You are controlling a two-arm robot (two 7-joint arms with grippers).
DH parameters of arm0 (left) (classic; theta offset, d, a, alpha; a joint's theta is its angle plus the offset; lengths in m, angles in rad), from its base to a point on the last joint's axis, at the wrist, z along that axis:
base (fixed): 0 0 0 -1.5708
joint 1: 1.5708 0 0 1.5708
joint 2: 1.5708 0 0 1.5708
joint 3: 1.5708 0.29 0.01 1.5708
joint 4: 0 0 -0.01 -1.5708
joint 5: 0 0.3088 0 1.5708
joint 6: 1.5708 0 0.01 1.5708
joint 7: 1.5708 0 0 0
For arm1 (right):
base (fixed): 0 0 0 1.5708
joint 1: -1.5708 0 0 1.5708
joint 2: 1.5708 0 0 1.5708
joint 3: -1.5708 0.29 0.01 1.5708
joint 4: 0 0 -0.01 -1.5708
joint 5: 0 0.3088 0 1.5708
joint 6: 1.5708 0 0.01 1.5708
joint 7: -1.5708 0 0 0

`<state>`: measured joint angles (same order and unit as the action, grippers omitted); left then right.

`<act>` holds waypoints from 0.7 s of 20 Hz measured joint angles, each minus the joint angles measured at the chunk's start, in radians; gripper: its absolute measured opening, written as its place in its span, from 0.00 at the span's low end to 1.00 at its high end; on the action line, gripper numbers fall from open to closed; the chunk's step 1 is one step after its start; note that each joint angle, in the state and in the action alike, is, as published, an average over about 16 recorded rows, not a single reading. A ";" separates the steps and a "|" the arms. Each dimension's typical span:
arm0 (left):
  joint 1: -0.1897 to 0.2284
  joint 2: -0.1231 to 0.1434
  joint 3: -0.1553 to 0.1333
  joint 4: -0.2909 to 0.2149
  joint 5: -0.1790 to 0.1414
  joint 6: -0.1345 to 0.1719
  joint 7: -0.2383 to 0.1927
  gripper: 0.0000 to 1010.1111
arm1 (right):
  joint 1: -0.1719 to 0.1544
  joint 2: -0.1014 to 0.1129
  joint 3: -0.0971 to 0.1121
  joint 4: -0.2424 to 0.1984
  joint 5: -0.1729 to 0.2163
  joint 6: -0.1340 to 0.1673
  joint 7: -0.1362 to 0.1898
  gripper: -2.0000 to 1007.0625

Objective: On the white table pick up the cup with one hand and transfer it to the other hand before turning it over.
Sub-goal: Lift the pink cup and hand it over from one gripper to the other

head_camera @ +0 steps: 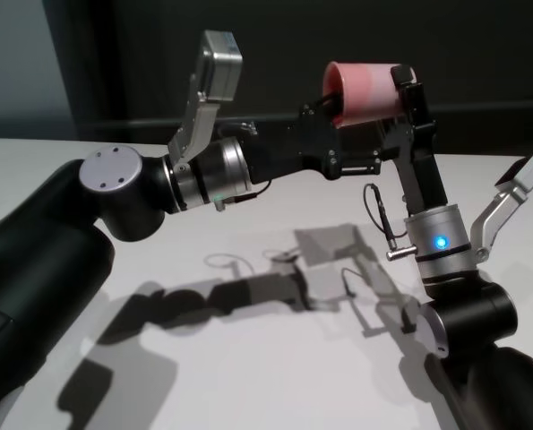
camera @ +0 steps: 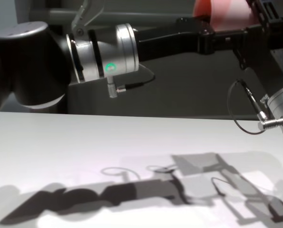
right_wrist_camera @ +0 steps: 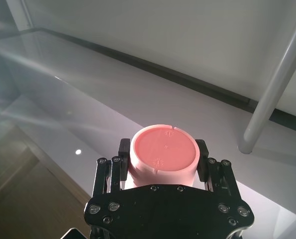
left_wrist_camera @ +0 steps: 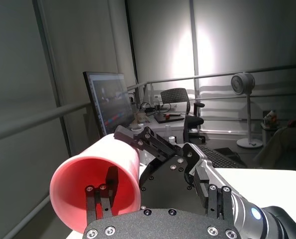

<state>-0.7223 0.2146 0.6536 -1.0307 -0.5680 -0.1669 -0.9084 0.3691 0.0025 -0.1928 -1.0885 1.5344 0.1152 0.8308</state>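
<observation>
The salmon-pink cup [head_camera: 366, 90] hangs on its side high above the white table [head_camera: 248, 376], its mouth turned toward my left arm. My right gripper [head_camera: 398, 94] is shut on the cup; in the right wrist view a finger [right_wrist_camera: 123, 150] presses each side of the cup [right_wrist_camera: 163, 142] near its flat base. My left gripper [left_wrist_camera: 160, 196] is open at the cup's mouth. One of its fingers [left_wrist_camera: 102, 196] reaches inside the cup [left_wrist_camera: 90, 169] and the other stands outside, neither pressing the wall. The chest view shows the cup [camera: 224, 12] at its top edge.
Both arms cast shadows on the table [camera: 60, 156] beneath them. A dark wall runs behind the table's far edge. Past the cup stand a monitor [left_wrist_camera: 108, 104], an office chair [left_wrist_camera: 180, 99] and a fan [left_wrist_camera: 243, 84].
</observation>
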 joint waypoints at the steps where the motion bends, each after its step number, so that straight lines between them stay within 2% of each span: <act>1: 0.007 0.008 0.001 -0.015 0.000 0.006 0.006 0.99 | 0.000 0.000 0.000 0.000 0.000 0.000 0.000 0.74; 7: 0.061 0.067 -0.004 -0.120 0.002 0.041 0.066 0.99 | 0.000 0.000 0.000 0.000 0.000 0.000 0.000 0.74; 14: 0.140 0.135 -0.032 -0.248 0.016 0.071 0.172 0.99 | 0.000 0.000 0.000 0.000 0.000 0.000 0.000 0.74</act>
<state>-0.5824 0.3492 0.6220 -1.2788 -0.5523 -0.0957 -0.7368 0.3691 0.0025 -0.1927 -1.0885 1.5344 0.1152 0.8309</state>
